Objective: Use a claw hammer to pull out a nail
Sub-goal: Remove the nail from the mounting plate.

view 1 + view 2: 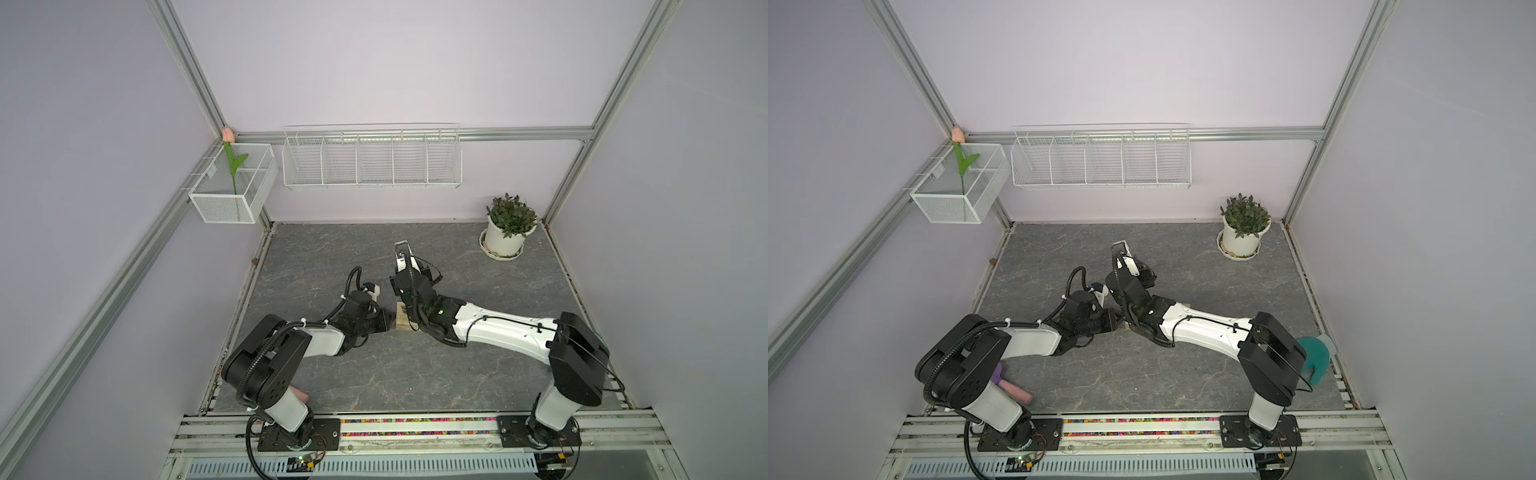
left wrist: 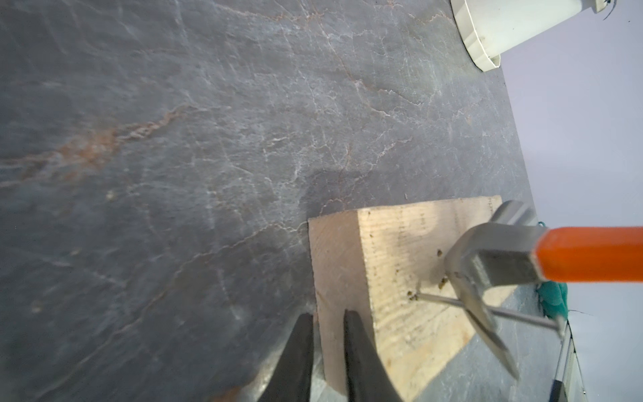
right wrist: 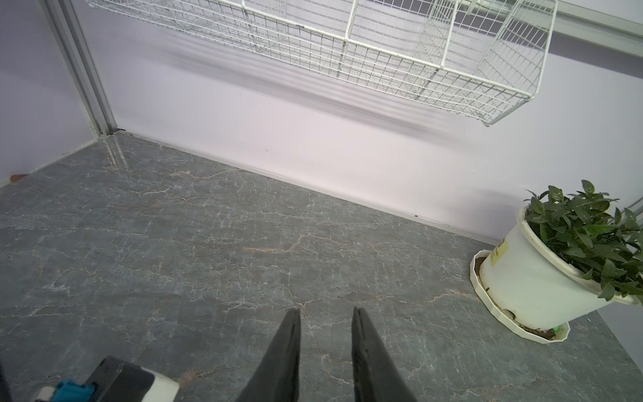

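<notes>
At the near end of the wooden block, the left tool hovers with its fingers narrowly parted and nothing between them; whether it touches the wood I cannot tell. Beyond it, on the block's top face, the nail stands nearly upright with only its tip in the wood. The claw hammer hangs above the block, its forked claw astride the shank and short of the head. Farther on, the right tool shows a slim gap, and it holds the hammer. The pull looks nearly done: next the claw should slide up under the nail head and lift clear, with the block braced on the surface.
</notes>
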Robot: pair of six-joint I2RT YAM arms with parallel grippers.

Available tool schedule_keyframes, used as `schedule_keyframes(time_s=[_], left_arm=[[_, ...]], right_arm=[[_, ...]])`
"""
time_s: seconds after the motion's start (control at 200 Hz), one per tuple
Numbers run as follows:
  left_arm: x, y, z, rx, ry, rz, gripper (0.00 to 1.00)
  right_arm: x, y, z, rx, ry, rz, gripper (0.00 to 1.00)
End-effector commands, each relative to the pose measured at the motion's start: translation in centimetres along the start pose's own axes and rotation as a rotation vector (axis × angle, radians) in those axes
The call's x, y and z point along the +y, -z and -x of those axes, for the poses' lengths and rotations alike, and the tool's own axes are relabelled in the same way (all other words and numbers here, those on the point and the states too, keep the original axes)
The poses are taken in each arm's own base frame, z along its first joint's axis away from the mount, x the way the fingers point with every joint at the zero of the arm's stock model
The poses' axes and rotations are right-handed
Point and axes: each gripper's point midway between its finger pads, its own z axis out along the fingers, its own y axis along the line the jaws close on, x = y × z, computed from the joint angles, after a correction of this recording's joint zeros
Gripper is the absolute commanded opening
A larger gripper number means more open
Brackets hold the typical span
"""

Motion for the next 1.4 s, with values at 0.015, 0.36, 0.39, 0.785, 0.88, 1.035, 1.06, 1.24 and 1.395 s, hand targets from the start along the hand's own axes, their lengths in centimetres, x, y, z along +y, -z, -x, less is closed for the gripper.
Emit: schedule_keyframes(time_s=[0.015, 0.36, 0.39, 0.785, 0.88, 1.035, 1.06, 1.24, 1.395], left_arm=[[-2.0, 0.4, 0.4, -0.014, -0.025, -0.054, 0.27], [-1.9, 1.1, 1.5, -0.035, -0.058, 0.004, 0.34], [-2.0, 1.1, 1.7, -0.036, -0.061, 0.006, 0.34], [-2.1, 0.8, 1.9, -0.031, -0.075, 0.01, 0.4], [-2.2, 0.4, 1.7, -0.022, -0.07, -0.009, 0.4], [-2.3, 0.0, 1.3, -0.009, -0.068, -0.03, 0.4], [-2.3, -0.1, 1.2, -0.007, -0.065, -0.032, 0.4], [-1.6, -0.4, 0.6, 0.007, -0.054, -0.018, 0.39], [-1.0, -0.6, 0.0, 0.02, -0.046, -0.002, 0.39]], right_arm=[[-2.2, 1.0, 2.4, -0.075, -0.199, 0.019, 0.07], [-4.8, 0.7, -0.4, -0.062, -0.35, 0.04, 0.07], [-5.0, 0.7, -0.4, -0.062, -0.362, 0.041, 0.07], [-5.4, 0.3, -1.6, -0.061, -0.419, 0.073, 0.07], [-5.6, 0.4, -2.6, -0.063, -0.438, 0.075, 0.07], [-6.7, 0.5, -4.4, -0.065, -0.481, 0.067, 0.07], [-6.9, 0.5, -4.6, -0.069, -0.491, 0.069, 0.07], [-8.0, 0.7, -5.8, -0.098, -0.543, 0.071, 0.07], [-8.8, 0.6, -6.5, -0.095, -0.591, 0.078, 0.07]])
